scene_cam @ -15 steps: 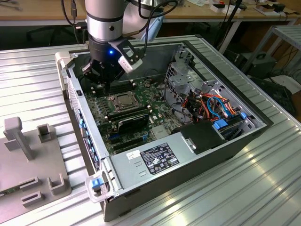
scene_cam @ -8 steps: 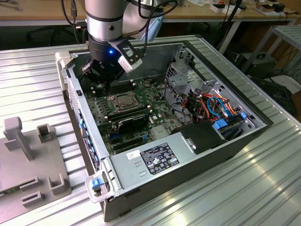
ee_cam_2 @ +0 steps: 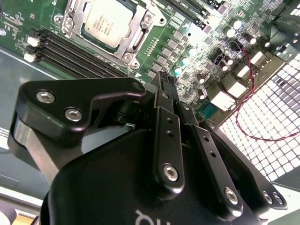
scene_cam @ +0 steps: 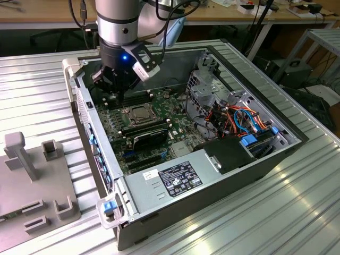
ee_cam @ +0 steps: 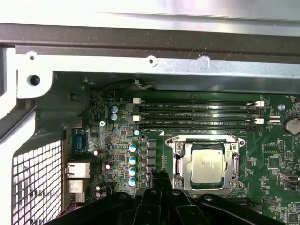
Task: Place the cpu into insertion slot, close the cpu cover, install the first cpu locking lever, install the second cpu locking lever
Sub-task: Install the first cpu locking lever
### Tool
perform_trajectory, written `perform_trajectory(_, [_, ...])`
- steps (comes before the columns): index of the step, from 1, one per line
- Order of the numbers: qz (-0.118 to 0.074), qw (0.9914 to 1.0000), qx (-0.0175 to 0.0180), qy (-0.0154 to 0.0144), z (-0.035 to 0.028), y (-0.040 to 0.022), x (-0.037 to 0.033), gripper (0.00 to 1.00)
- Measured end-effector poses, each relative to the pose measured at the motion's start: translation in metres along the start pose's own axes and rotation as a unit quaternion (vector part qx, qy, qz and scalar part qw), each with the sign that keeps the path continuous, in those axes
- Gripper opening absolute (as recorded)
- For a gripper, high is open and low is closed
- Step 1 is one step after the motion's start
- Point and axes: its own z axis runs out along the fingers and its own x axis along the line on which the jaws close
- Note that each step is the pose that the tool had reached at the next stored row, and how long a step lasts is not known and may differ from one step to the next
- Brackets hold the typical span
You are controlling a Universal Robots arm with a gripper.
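Ribbed aluminium makes up the table (scene_cam: 276, 212), a bright slatted surface on which the open computer case (scene_cam: 249, 74) lies on its side. A grey plastic fixture (scene_cam: 32, 180) sits at the exterior view's lower left. Behind, along the top of that view, run wooden workbenches (scene_cam: 48, 13) with cables trailing beneath them (a workshop room, by the look of it).

Inside the case lies the green motherboard (ee_cam: 276, 159). The cpu (scene_cam: 139, 112) sits flat in the insertion slot (ee_cam: 206, 185), its silvery top facing up in both wrist views (ee_cam_2: 105, 21) (ee_cam: 207, 164). The cpu cover (ee_cam: 180, 159) lies down around the chip as a metal frame, seen also in the second wrist view (ee_cam_2: 140, 33). Whether the locking levers are latched cannot be told.

The gripper (scene_cam: 117, 94) hangs over the board toward the exterior view's upper left of the cpu, near it but apart. In both wrist views (ee_cam_2: 165, 77) (ee_cam: 159, 174) its black fingers are drawn together to a point with nothing held between them. The long black memory slots (ee_cam: 197, 115) run just beside the socket, and the labelled power supply (scene_cam: 175, 178) fills the case's near end.
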Motion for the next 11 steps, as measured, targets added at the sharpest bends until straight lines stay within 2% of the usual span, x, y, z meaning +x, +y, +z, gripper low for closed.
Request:
perform_trajectory(4, [0.000,1.00000,0.0000,0.0000,0.0000,0.0023,0.0000,0.11])
perform_trajectory(11, [0.000,1.00000,0.0000,0.0000,0.0000,0.0026,0.0000,0.11])
